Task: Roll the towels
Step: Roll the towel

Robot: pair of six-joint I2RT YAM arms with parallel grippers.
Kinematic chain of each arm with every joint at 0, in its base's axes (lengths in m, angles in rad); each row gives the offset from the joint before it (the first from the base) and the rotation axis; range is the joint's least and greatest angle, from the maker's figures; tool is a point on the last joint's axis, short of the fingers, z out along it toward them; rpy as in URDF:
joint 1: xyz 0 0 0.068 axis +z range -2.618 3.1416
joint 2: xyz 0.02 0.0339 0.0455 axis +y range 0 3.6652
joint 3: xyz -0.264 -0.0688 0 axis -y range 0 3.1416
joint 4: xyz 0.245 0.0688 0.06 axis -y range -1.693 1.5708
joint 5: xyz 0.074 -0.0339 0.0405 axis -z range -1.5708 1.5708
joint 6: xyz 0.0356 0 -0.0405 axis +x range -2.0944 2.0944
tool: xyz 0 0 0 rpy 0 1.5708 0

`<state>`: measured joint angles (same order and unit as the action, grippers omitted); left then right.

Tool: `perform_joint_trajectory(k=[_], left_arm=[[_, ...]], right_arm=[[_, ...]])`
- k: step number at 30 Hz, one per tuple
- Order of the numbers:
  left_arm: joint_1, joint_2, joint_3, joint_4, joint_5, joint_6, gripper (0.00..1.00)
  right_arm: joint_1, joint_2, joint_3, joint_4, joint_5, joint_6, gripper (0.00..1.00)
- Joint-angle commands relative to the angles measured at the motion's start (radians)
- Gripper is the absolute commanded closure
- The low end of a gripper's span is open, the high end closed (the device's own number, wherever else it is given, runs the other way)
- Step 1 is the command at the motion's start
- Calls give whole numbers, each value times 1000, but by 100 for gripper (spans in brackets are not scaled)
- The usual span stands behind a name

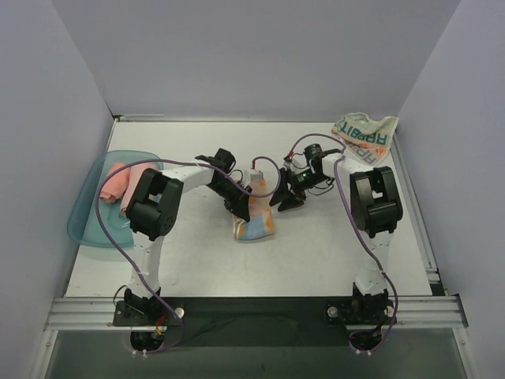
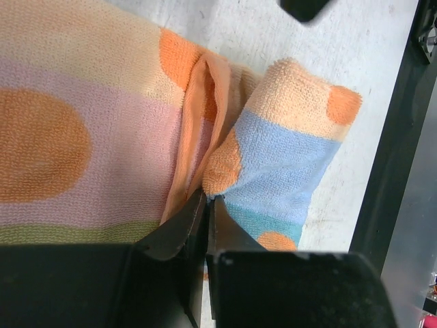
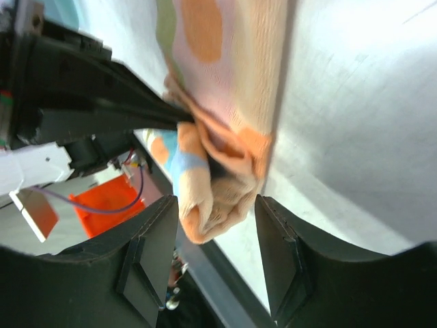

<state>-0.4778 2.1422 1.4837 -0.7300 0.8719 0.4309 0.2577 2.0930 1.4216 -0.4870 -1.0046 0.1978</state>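
Striped towel (image 1: 256, 217) half-folded centrally; RABBIT towel (image 1: 364, 136) crumpled far-right.

Even light; wrist views perhaps blurred.

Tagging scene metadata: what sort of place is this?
Likely a lab robot test cell, not a home: white tabletop boxed in by blank pale walls, robot arms bolted to a metal rail, a pastel striped cloth towel as prop.

Striped towel (image 2: 287, 157) fluffy terry cloth; tray (image 1: 79, 229) glossy translucent plastic.
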Motion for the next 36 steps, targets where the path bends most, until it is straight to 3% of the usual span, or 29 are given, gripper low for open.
perform_joint_trajectory(k=[1,8,10,12,14,15,17,27,30,36], left_arm=[[10,19,43,37,-13,-6,90],[18,27,47,37,-21,-21,88],[22,30,49,35,-16,-27,86],[33,27,46,30,-11,-26,83],[41,19,40,23,-11,-23,73],[54,1,32,20,-11,-18,67],[71,-25,-6,20,-28,-3,60],[163,-264,-169,1,-106,121,48],[162,-370,-215,36,-109,120,37],[90,-574,-308,156,-193,72,35]], right_arm=[[52,-71,-42,-51,-98,18,51],[104,-60,-79,-51,-106,-1,48],[112,-50,-92,-53,-71,-11,53],[115,-36,-96,-55,-17,-8,67],[115,-7,-98,-62,10,-9,79],[115,4,-93,-70,47,-12,92],[135,38,-63,-129,112,-60,100],[186,41,-49,-159,207,-75,100],[199,1,-58,-159,215,-81,100],[251,-64,-56,-162,251,-90,99]])
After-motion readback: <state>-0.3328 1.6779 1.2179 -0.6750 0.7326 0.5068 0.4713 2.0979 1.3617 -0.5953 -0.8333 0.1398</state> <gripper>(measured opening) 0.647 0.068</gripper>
